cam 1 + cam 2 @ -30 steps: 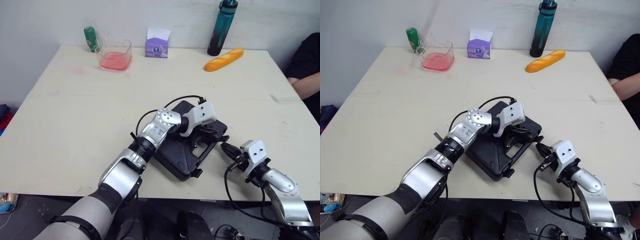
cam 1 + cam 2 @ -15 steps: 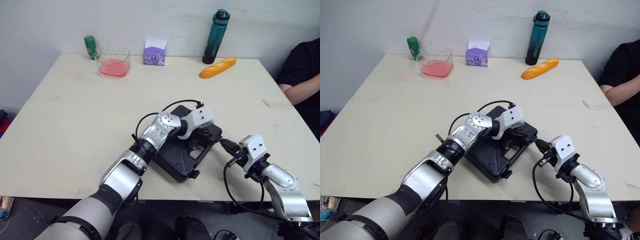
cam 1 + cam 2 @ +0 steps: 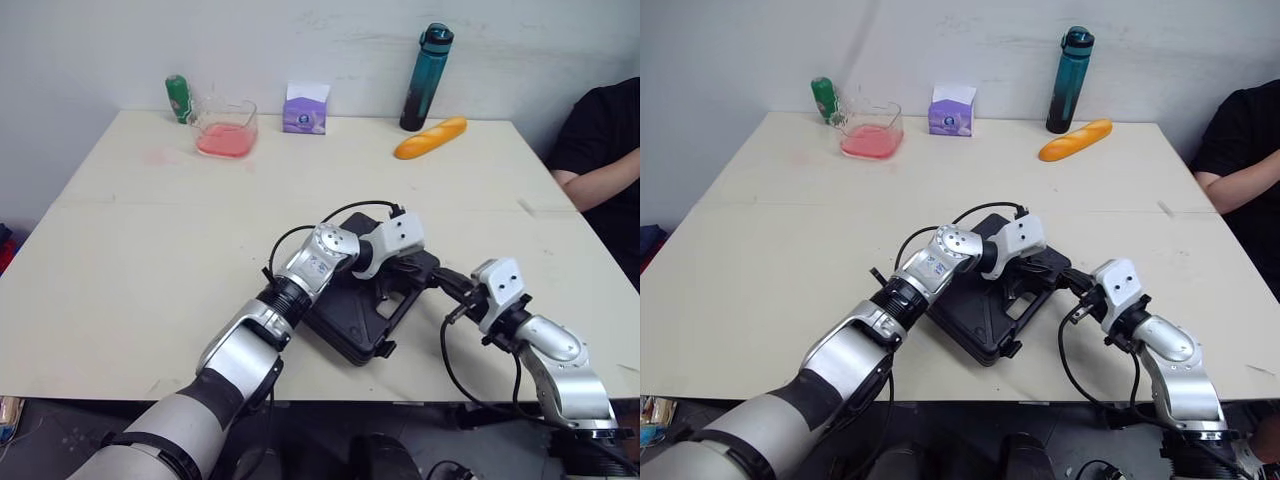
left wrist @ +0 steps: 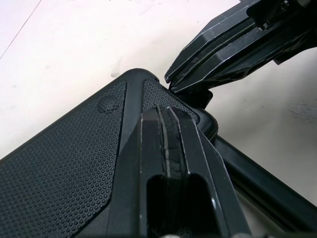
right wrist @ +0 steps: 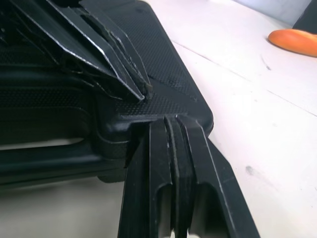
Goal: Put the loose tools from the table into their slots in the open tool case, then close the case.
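Table (image 3: 140, 250): left claw (image 3: 406, 268), right claw (image 3: 440, 279), both pinched together, touching closed tool case (image 3: 345, 322)

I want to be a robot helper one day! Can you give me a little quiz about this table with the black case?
1. True or false: the tool case lies closed.
2. What lies beside the teal bottle? A) a bread loaf B) a hammer C) a cup
3. Fill in: the clear tub holds something ____ in colour.

Key: 1 true; 2 A; 3 pink.
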Action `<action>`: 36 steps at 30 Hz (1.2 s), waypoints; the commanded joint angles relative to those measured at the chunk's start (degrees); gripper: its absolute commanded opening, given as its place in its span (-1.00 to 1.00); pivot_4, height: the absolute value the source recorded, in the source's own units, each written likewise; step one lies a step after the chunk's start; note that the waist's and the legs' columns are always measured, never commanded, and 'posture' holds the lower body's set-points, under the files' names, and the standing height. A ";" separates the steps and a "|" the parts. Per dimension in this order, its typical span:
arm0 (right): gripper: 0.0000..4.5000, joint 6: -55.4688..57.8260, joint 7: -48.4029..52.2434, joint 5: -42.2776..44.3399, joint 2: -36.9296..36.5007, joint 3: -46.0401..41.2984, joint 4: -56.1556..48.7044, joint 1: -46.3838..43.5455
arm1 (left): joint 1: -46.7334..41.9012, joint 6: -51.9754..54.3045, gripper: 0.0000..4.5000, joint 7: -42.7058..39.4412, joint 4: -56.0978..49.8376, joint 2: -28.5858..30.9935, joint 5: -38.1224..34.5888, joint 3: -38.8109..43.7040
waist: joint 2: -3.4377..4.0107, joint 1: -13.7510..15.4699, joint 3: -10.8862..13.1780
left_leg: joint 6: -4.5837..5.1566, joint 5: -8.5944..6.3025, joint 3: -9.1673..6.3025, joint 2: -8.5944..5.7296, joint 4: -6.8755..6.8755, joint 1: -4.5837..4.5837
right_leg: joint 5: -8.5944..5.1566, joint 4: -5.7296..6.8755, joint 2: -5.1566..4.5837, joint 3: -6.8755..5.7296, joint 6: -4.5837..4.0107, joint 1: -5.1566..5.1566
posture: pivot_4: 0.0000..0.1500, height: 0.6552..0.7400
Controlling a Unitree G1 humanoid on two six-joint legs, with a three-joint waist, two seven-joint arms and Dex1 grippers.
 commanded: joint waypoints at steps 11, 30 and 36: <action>-1.00 -0.66 1.95 2.77 -3.95 -6.32 -1.14 5.04 | 6.23 8.21 -0.98 0.44 7.03 3.18 6.94 -6.10 | 0.11 -0.10 0.03 | -0.02 -0.02 -0.36 -0.02 -0.13 0.01 | 0.01 -0.39 -0.09 -0.35 0.01 0.31 | 1.00 1.00; -1.00 -4.94 2.89 1.39 0.65 -1.14 5.31 1.85 | 6.51 8.31 -0.98 0.29 6.21 3.31 6.57 -5.88 | 0.47 -0.09 0.36 | -0.27 -0.25 -0.59 0.00 -0.37 0.48 | -0.01 -0.66 -0.13 -0.53 -0.06 0.71 | 1.00 1.00; -1.00 -4.57 3.59 2.10 0.93 -0.41 3.79 0.23 | 6.66 8.15 -0.98 0.47 6.34 3.16 6.47 -5.77 | 0.49 -0.10 0.41 | -0.30 -0.27 -0.62 0.01 -0.40 0.50 | -0.01 -0.72 -0.14 -0.54 -0.06 0.69 | 1.00 1.00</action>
